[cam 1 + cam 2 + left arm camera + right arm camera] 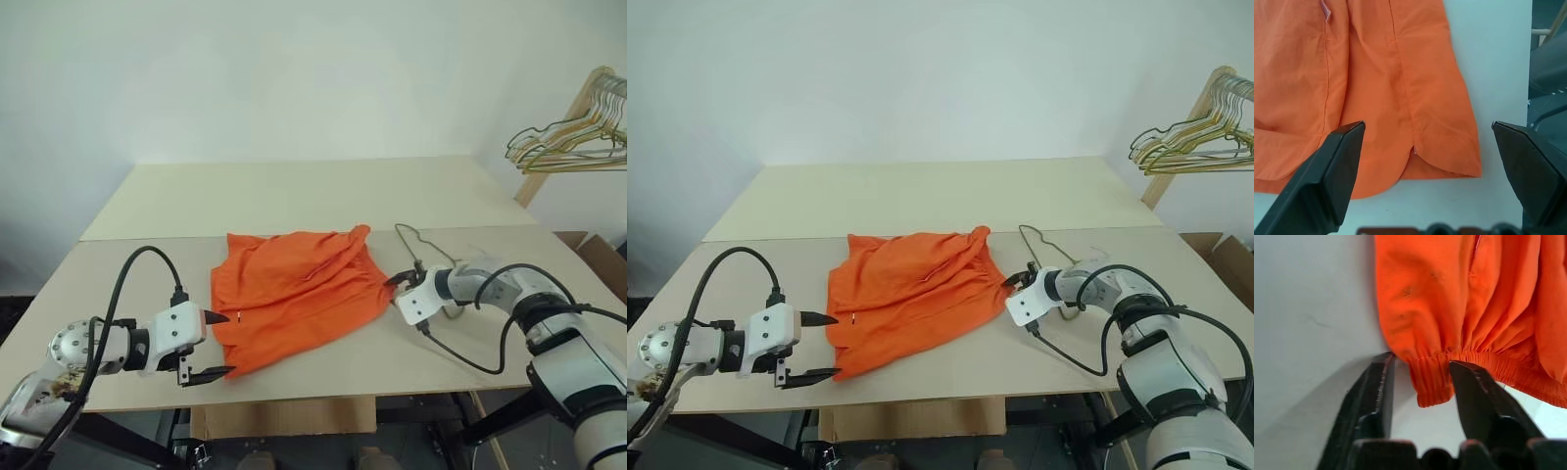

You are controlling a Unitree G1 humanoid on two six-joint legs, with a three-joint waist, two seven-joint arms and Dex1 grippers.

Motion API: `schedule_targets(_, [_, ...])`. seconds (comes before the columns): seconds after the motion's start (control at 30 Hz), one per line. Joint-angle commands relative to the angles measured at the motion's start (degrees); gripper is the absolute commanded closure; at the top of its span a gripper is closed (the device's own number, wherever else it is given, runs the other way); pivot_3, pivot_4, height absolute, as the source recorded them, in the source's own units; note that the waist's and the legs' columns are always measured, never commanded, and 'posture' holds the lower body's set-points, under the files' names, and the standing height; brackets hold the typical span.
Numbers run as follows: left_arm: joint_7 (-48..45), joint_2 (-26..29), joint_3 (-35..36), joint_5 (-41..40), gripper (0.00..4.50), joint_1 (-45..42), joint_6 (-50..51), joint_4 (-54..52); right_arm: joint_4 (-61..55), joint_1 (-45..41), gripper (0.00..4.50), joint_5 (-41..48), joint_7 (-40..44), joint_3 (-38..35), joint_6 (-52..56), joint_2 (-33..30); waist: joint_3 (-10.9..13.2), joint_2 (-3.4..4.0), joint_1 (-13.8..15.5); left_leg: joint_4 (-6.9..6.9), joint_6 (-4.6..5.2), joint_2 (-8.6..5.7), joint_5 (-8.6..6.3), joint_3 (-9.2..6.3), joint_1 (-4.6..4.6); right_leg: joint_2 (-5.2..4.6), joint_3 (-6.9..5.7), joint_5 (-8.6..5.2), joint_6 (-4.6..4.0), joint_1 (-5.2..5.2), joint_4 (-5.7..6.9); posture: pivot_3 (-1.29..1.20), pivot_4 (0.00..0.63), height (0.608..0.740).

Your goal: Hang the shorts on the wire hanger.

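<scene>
Orange shorts (294, 294) are spread on the desk (294, 196). The left end effector (219, 345) is held with fingers apart at their near left corner. The right end effector (400, 282) is placed at their right edge, beside a wire hanger (416, 245).

The light is bright and soft, like daylight in a white room. The table (294, 196) looks pale and even, with no shiny glare. Shadows are soft, with a broad one on the bare table by the right gripper. In the 2 close-up wrist pictures, the black fingers (1327, 186) look big and a bit fuzzy at the bottom, while the orange cloth looks sharp.
</scene>
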Motion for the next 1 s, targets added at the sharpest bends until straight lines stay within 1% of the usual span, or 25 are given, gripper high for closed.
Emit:
schedule_targets(0.03, [-0.4, 1.1, -0.5, 1.3, 0.00, -0.8, -0.6, 0.4, 1.3, -2.3, 3.57, -0.6, -1.0, 0.4, -0.1, 0.1, 0.0, 0.00, 0.0, 0.00, 0.00, 0.00, 0.00, 0.00, 0.00, 0.00, 0.00, 0.00, 0.00, 0.00, 0.00, 0.13, 0.000, 0.740])
schedule_targets(0.1, [-2.3, 1.7, -0.4, -0.9, 0.00, -0.5, 1.3, -0.7, 1.8, -2.3, 4.29, -0.4, -0.8, 0.4, -0.3, 0.2, 0.0, 0.00, 0.0, 0.00, 0.00, 0.00, 0.00, 0.00, -0.01, 0.00, 0.00, 0.00, 0.00, 0.00, 0.00, 0.13, 0.000, 0.740])
schedule_targets(0.13, [-3.3, 1.9, -0.5, -1.5, 0.00, -0.4, 1.7, -1.0, 2.0, -2.3, 4.49, -0.3, -0.7, 0.4, -0.4, 0.2, 0.0, 0.00, 0.0, 0.00, 0.00, 0.00, 0.00, 0.00, -0.01, 0.00, 0.00, 0.00, 0.00, 0.00, -0.01, 0.13, 0.000, 0.740])
schedule_targets(0.17, [-3.9, 2.1, -0.7, -1.6, 0.00, -0.4, 1.8, -1.2, 2.1, -2.4, 4.49, -0.3, -0.7, 0.4, -0.4, 0.3, 0.0, 0.00, 0.0, 0.00, 0.00, -0.01, 0.00, 0.00, -0.01, 0.00, 0.00, 0.00, 0.00, 0.00, -0.01, 0.13, 0.000, 0.740])
schedule_targets(0.3, [-5.9, 4.2, -4.6, 2.6, 0.00, -1.7, -0.3, 0.5, 1.7, -2.1, 4.49, 2.9, 1.9, -1.2, -0.4, 0.6, 0.0, 0.01, 0.0, -0.01, 0.00, -0.01, 0.00, 0.00, -0.01, 0.00, -0.01, -0.01, 0.01, 0.00, -0.02, 0.13, 0.000, 0.740])
schedule_targets(0.43, [-9.2, 4.0, -7.3, 2.5, 0.00, -4.4, -1.4, 5.3, 0.3, -1.6, 4.49, 4.4, 1.5, -2.3, 1.4, 1.2, 0.0, 0.01, 0.0, -0.01, 0.00, 0.00, 0.00, -0.01, 0.00, 0.01, -0.01, -0.01, 0.00, 0.00, 0.00, 0.11, 0.000, 0.740])
schedule_targets(0.53, [-9.1, 1.8, -10.4, 4.7, 0.00, -7.9, -3.0, 10.3, -0.6, -1.5, 4.49, 5.6, 2.4, -2.7, 1.9, 1.5, 0.0, 0.02, 0.0, -0.01, 0.00, 0.00, 0.00, 0.00, 0.00, 0.02, -0.02, -0.01, 0.00, -0.01, 0.00, 0.10, 0.000, 0.740])
schedule_targets(0.67, [-8.2, -3.2, -12.2, 4.0, 0.00, -10.9, -2.4, 14.7, -2.4, -0.9, 4.49, 7.1, 3.2, -3.3, 2.8, 1.5, 0.0, 0.04, -0.1, -0.01, 0.00, -0.01, 0.00, 0.01, -0.03, 0.01, -0.01, -0.01, 0.01, -0.01, -0.02, 0.07, 0.000, 0.740])
schedule_targets(0.77, [-7.5, -4.4, -13.8, 6.4, 0.00, -11.7, -4.3, 16.9, -3.9, -0.2, 4.49, 8.0, 3.5, -3.7, 3.6, 1.0, 0.0, 0.04, -0.4, -0.02, 0.01, 0.00, -0.01, 0.00, -0.05, 0.01, -0.01, -0.01, 0.02, -0.03, -0.02, 0.06, 0.000, 0.740])
schedule_targets(0.9, [-7.6, -5.4, -14.8, 7.4, 0.00, -12.6, -5.6, 20.1, -5.6, 0.6, 4.49, 8.8, 3.9, -4.3, 4.6, 0.9, 0.0, 0.04, -0.5, -0.03, 0.01, 0.00, -0.01, 0.00, -0.04, 0.01, -0.01, -0.01, 0.00, -0.03, 0.02, 0.05, 0.000, 0.740])
schedule_targets(1.0, [-6.2, -5.9, -15.5, 9.2, 0.59, -12.9, -6.7, 21.9, -6.4, 1.0, 4.50, 9.3, 4.2, -4.6, 5.1, 0.9, 0.0, 0.06, -1.0, -0.03, 0.01, -0.01, -0.01, 0.00, 0.02, 0.00, 0.01, -0.01, 0.00, 0.00, 0.06, 0.04, 0.000, 0.740])
